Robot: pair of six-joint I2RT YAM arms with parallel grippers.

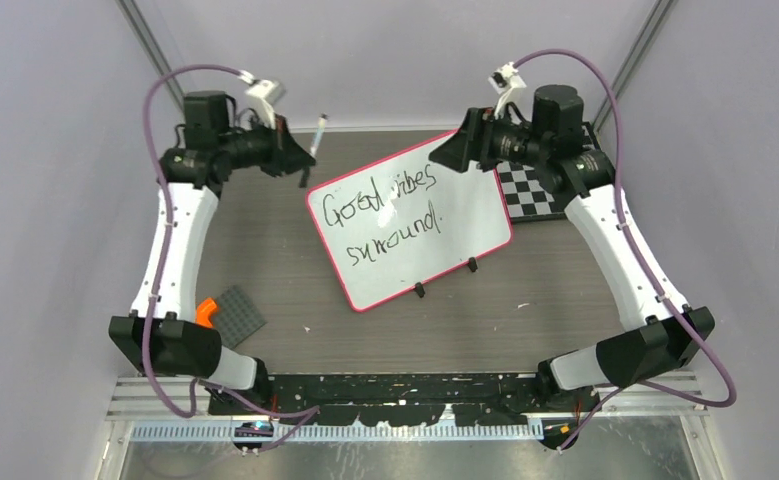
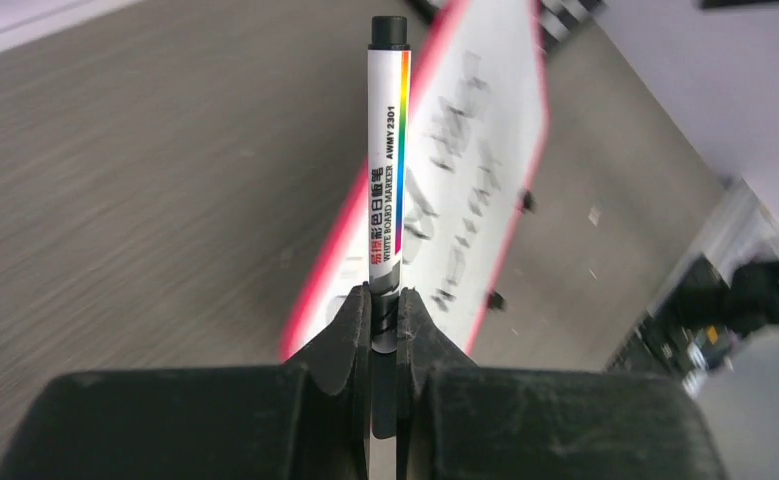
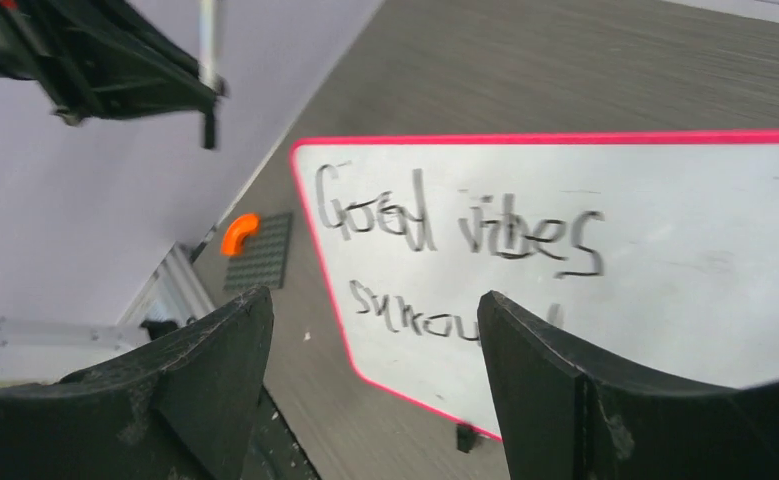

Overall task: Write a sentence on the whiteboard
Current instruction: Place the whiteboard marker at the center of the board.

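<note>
You had the left end effector (image 2: 385,305) clamped on the white marker (image 2: 387,150), held clear of the whiteboard (image 1: 480,215) near its far left corner. Your right end effector (image 3: 373,300) stood wide apart, empty, over the board's far right corner. The whiteboard lay mid-desk (image 1: 385,335), and the sentence (image 1: 385,218) covered two lines on it.

Whiteboard (image 1: 465,200) fills centre, grey plate (image 1: 239,315) left, gap between
</note>
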